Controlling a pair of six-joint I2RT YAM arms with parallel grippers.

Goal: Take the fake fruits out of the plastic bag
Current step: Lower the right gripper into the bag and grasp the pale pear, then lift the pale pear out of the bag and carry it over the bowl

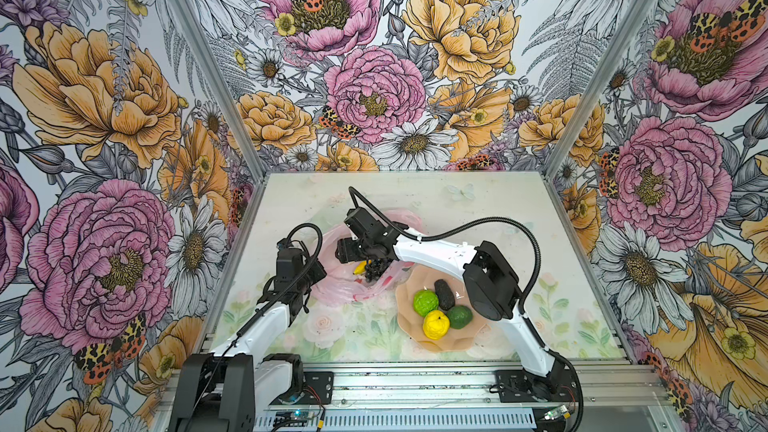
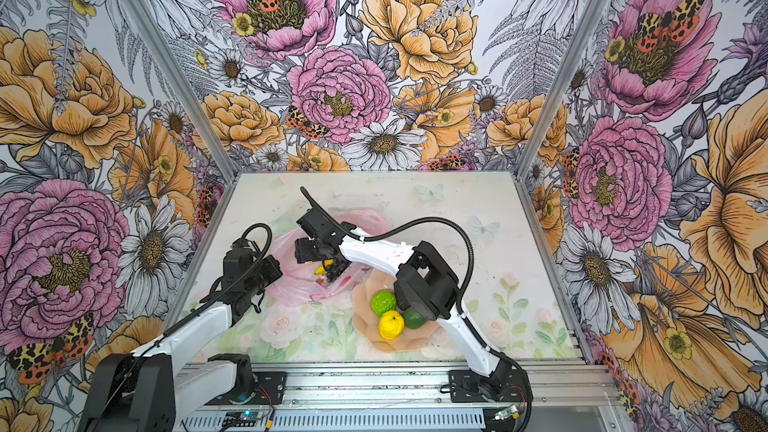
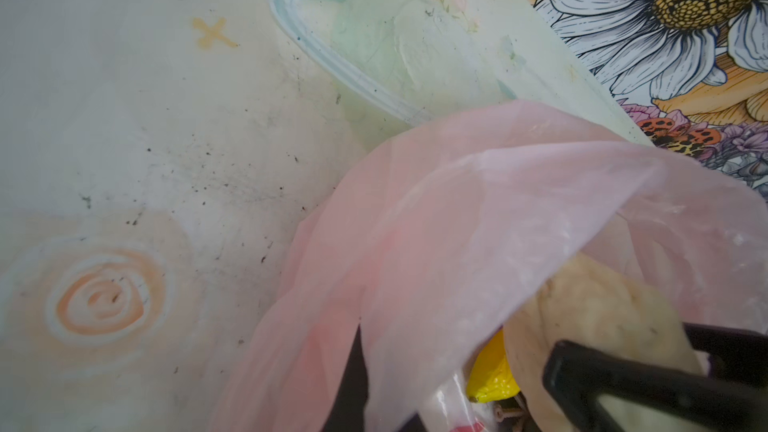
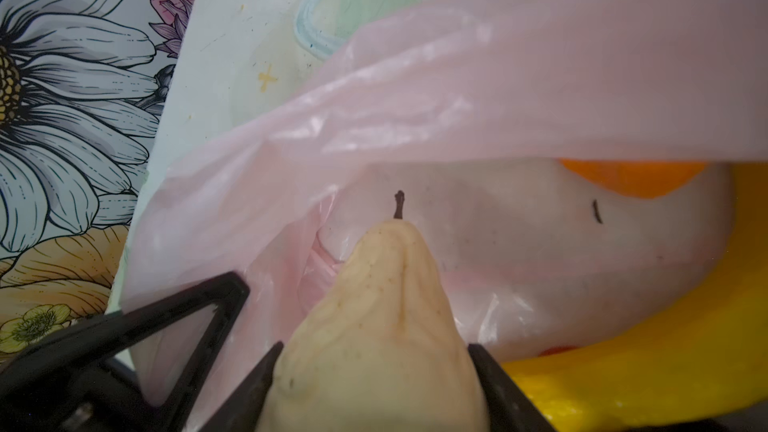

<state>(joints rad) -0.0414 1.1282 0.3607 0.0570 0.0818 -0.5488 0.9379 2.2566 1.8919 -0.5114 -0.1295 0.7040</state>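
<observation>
The pink plastic bag (image 1: pixel 336 290) lies crumpled on the counter (image 1: pixel 478 209), near its middle, with its near edge touching the peach plate (image 1: pixel 409 317) on the right. The left tool (image 3: pixel 355 351) is closed, pinching the thin film at the bag's left edge and holding the mouth up. The right arm reaches across into that opening, and the right tool (image 4: pixel 374 347) is closing around a pale pear's flanks, one jaw at each side, stem pointing deeper into the bag. Just beside the pear inside the bag are a yellow banana (image 4: pixel 665 347) and an orange (image 4: pixel 631 178) half hidden under the film. In a top view the banana's tip and a dark bunch of grapes (image 1: pixel 374 270) show under the right wrist, at the bag's mouth. Four fruits sit close together on the plate: a bumpy lime-green citrus (image 1: pixel 426 302), a dark avocado (image 1: pixel 444 295), a lemon (image 1: pixel 435 324) and a smooth green fruit (image 1: pixel 459 317).
</observation>
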